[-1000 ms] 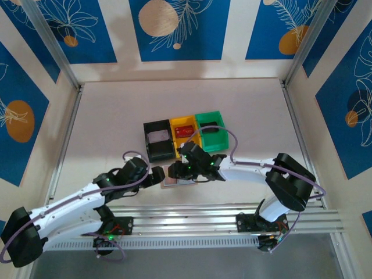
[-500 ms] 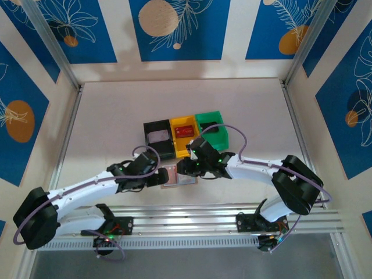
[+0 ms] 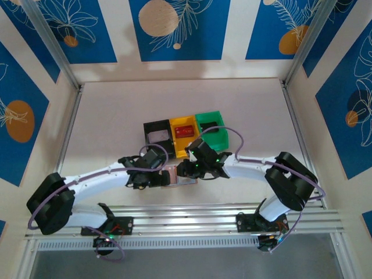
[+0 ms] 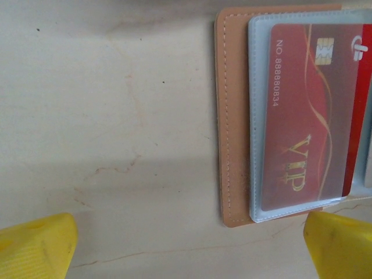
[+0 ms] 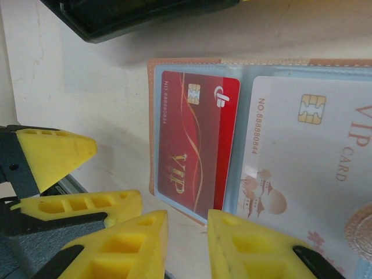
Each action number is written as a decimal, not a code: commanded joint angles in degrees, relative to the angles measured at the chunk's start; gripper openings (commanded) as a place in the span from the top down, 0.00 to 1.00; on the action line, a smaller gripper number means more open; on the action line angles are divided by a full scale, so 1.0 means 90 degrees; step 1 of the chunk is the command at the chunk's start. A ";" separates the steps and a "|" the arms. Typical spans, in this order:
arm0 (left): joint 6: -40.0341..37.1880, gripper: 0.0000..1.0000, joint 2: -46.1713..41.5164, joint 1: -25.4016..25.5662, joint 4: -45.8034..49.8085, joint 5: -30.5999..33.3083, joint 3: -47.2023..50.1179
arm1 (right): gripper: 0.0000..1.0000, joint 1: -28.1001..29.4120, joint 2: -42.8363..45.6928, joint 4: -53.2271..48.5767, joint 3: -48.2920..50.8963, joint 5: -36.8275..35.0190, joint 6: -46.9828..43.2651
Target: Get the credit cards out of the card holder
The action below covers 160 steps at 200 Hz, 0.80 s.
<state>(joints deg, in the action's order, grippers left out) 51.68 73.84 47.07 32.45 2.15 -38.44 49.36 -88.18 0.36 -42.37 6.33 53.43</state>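
Note:
The tan card holder (image 5: 152,116) lies open and flat on the table, its clear pockets facing up. A dark red credit card (image 5: 195,145) sits in the left pocket and a white card (image 5: 302,151) in the one beside it. My right gripper (image 5: 187,232) hovers at the holder's near edge, jaws a narrow gap apart with nothing between them. My left gripper (image 4: 186,250) stands wide open over bare table just left of the holder (image 4: 232,116) and the red card (image 4: 308,116). Seen from above, both grippers meet at the holder (image 3: 174,176).
Three small bins stand in a row just behind the holder: black (image 3: 158,139), yellow (image 3: 184,139) holding a red card (image 3: 184,131), and green (image 3: 212,131). The black bin's wall (image 5: 145,14) is close above the holder. A metal rail (image 3: 192,218) runs along the near edge.
My left arm has lowered its open gripper beside the holder. My right gripper has shifted slightly right and narrowed a little.

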 commanded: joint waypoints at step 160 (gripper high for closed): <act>-0.0269 0.00 0.0526 -0.0161 0.0067 -0.0176 0.0101 | 0.76 -0.0006 -0.0695 -0.0228 -0.0511 0.0169 -0.0214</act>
<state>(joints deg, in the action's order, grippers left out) 50.39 78.08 46.50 32.18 0.47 -38.30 49.36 -93.76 -0.86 -45.32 6.96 52.56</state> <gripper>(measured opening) 0.995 0.244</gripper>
